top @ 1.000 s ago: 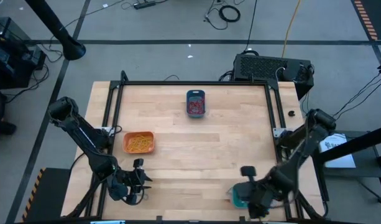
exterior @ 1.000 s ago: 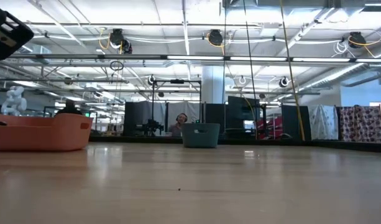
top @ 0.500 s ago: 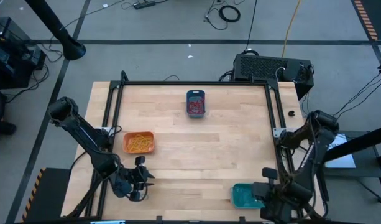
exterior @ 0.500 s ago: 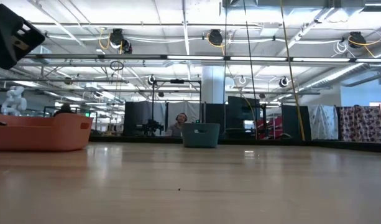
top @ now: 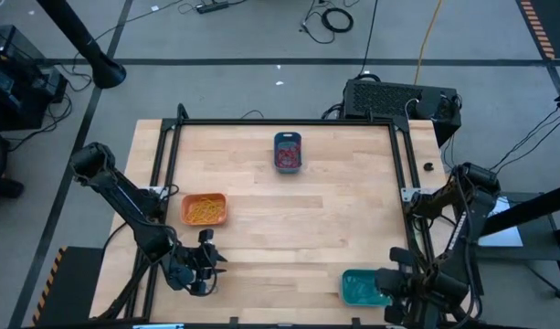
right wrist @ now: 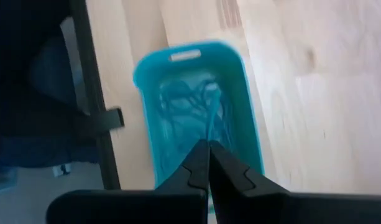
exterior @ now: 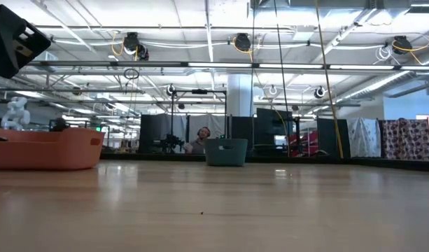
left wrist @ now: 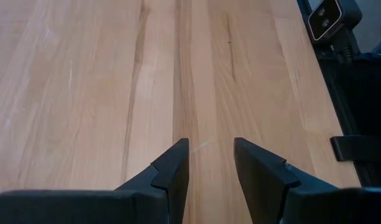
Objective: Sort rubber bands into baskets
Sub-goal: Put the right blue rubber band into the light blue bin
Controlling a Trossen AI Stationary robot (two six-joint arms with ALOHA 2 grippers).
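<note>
Lying at the surface's (top: 289,215) near right corner, the turquoise basket (top: 362,287) runs long axis left to right, blue rubber bands (right wrist: 193,112) inside. The right end effector (right wrist: 208,163), fingers together, hangs over it. The left end effector (left wrist: 210,163) hovers apart over bare wood.

Turquoise basket (right wrist: 196,112) just ahead of the closed right gripper (right wrist: 208,163) is smeared with blur, the blue rubber bands (right wrist: 193,109) inside just streaks, impossible to count. In the low view the orange basket (exterior: 43,148) is cut by the edge, its contents hidden behind its wall.
</note>
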